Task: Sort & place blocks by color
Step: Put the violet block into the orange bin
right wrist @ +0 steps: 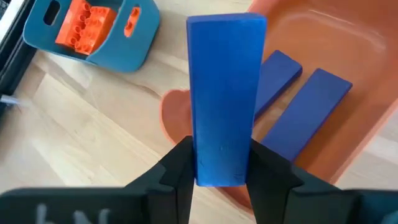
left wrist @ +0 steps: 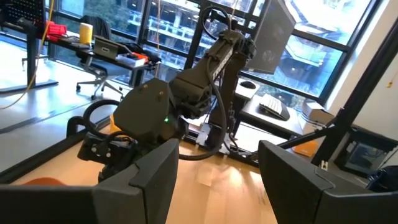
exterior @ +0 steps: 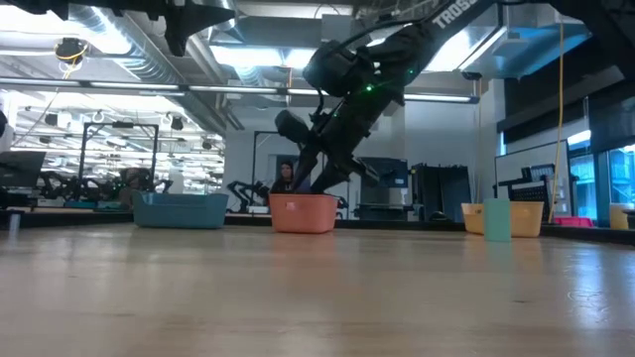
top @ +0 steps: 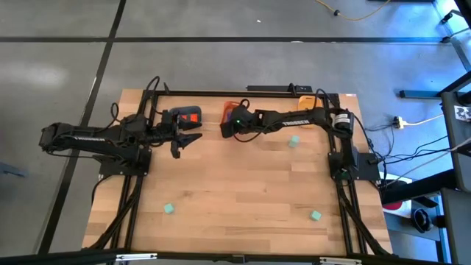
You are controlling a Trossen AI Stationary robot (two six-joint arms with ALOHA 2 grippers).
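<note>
While the right gripper (right wrist: pixel 219 163) hangs over the orange tray (right wrist: pixel 348 56) at upper centre of the high view, its jaws are clamped on a purple-blue oblong brick (right wrist: pixel 225 93), and two more such bricks (right wrist: pixel 311 115) lie in the tray below. The left gripper (top: pixel 193 138), jaws parted and empty, hovers beside the blue-grey tray (top: pixel 179 115), which holds orange-red bricks (right wrist: pixel 84 26). Three mint-green cubes (top: pixel 294 140) sit loose on the wooden counter (top: pixel 235 191), two toward the lower edge.
</note>
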